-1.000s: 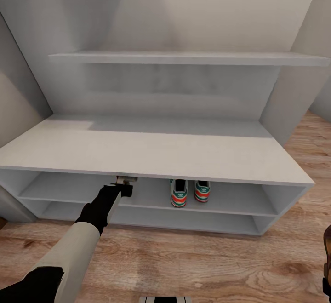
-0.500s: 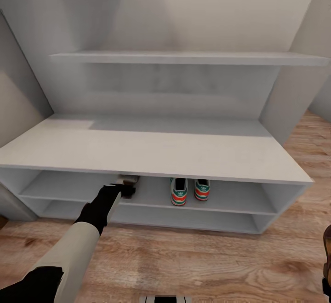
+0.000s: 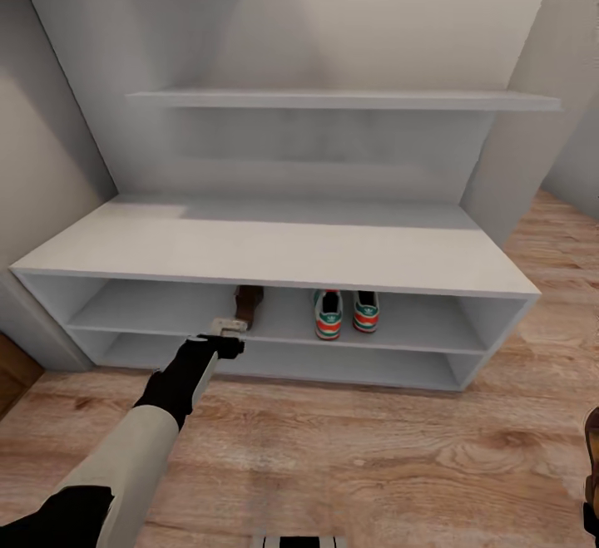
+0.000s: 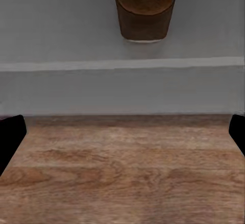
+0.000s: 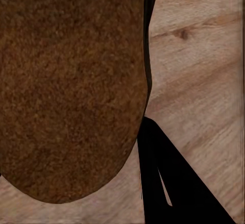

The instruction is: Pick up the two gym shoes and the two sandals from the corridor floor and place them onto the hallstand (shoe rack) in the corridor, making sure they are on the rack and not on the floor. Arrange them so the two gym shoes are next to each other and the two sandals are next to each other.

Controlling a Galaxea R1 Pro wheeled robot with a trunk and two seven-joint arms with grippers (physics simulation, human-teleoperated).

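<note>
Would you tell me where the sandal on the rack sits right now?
In the head view, the sandal stands on the hallstand's upper open shelf, left of the two gym shoes, just beyond the left gripper.

The hallstand point(image 3: 274, 253) looks like smooth, matt painted board, pale grey-white, with no grain or shine on its top surface or shelves. The corridor floor point(image 3: 349, 456) is light brown wood-grain plank with dark knots and a faint satin sheen. Beyond the left jaws, a sandal point(image 4: 145, 9) shows a dull, dark brown leathery sole edge. The gym shoes point(image 3: 345, 315) look like smooth cream leather or synthetic. Close against the right jaws, another sandal point(image 5: 71, 81) has a rough, grainy, suede-like tan face.
</note>
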